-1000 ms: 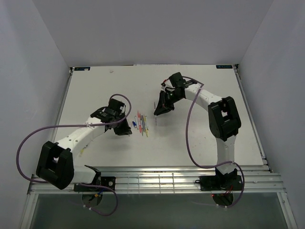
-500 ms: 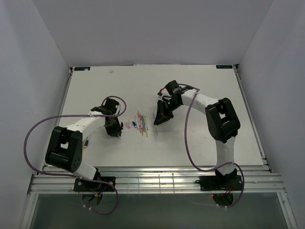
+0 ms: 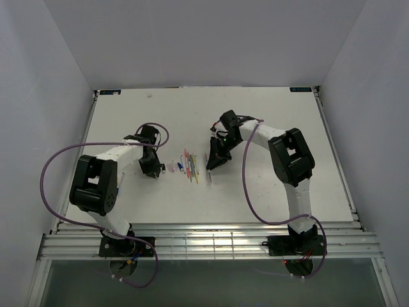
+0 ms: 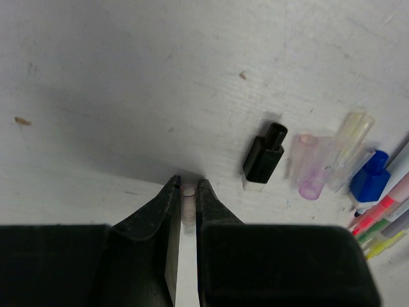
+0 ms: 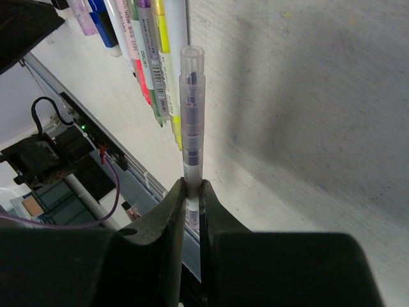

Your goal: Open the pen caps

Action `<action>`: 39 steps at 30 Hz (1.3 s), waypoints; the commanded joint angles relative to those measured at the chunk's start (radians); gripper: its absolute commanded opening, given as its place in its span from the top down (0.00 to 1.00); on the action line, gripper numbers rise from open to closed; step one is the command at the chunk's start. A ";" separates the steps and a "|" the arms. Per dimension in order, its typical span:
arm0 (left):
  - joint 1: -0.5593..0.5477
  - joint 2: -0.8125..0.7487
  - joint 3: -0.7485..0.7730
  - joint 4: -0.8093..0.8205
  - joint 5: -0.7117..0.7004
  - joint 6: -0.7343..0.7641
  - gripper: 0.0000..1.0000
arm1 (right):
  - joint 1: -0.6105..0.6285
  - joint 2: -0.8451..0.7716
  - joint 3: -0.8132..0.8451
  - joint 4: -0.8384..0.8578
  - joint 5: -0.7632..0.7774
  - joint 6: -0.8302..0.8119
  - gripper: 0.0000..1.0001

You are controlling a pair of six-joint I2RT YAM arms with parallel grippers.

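A clear cap is pinched by the left gripper low over the table's middle, beside the loose caps, presumably for deposit. A purple pen is clamped by its end in the right gripper, just beside the pen row.

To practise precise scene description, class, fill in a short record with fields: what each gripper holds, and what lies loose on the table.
Left gripper: shut on a tiny clear plastic cap
Right gripper: shut on one end of a thin clear plastic pen with a purple core
Loose on the white table: black plastic cap, pink translucent cap, long clear cap, blue cap
Also there: row of coloured stick pens lying beside those caps
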 commanded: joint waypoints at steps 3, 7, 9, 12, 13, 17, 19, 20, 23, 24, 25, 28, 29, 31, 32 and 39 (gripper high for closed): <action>0.014 0.057 0.071 -0.003 -0.026 -0.002 0.88 | 0.018 0.018 0.048 -0.014 -0.014 -0.016 0.92; 0.016 0.074 0.092 -0.004 -0.020 -0.004 0.81 | 0.026 0.038 0.065 -0.016 -0.006 -0.016 0.92; 0.016 0.080 0.097 -0.009 -0.017 -0.004 0.80 | 0.026 0.046 0.074 -0.016 -0.002 -0.016 0.92; 0.016 0.083 0.092 -0.012 -0.013 -0.005 0.77 | 0.026 0.063 0.079 -0.016 0.000 -0.016 0.92; 0.016 0.080 0.088 -0.012 -0.013 -0.005 0.75 | 0.027 0.066 0.080 -0.016 0.002 -0.014 0.92; 0.017 0.080 0.076 -0.012 -0.006 -0.007 0.73 | 0.026 0.080 0.086 -0.016 0.003 -0.014 0.92; 0.017 0.083 0.073 -0.009 0.000 -0.010 0.72 | 0.027 0.083 0.086 -0.017 0.002 -0.014 0.91; 0.016 0.083 0.069 -0.009 0.003 -0.011 0.72 | 0.026 0.081 0.086 -0.017 0.005 -0.014 0.90; 0.017 0.085 0.063 -0.006 0.009 -0.011 0.71 | 0.027 0.083 0.085 -0.017 0.008 -0.016 0.87; 0.017 0.086 0.063 -0.004 0.012 -0.013 0.70 | 0.027 0.081 0.085 -0.017 0.008 -0.016 0.86; 0.016 0.088 0.063 -0.006 0.012 -0.013 0.70 | 0.027 0.080 0.085 -0.017 0.008 -0.016 0.85; 0.017 0.085 0.063 -0.006 0.015 -0.015 0.67 | 0.027 0.081 0.085 -0.016 0.009 -0.019 0.84; 0.017 0.083 0.063 -0.006 0.015 -0.015 0.67 | 0.029 0.083 0.085 -0.016 0.011 -0.017 0.84; 0.017 0.076 0.063 -0.007 0.012 -0.015 0.65 | 0.029 0.084 0.088 -0.014 0.009 -0.022 0.83; 0.016 0.074 0.066 -0.010 0.010 -0.015 0.64 | 0.027 0.086 0.091 -0.013 0.009 -0.020 0.83; 0.016 0.057 0.086 -0.037 0.006 -0.025 0.59 | 0.027 0.097 0.118 -0.011 0.000 -0.020 0.76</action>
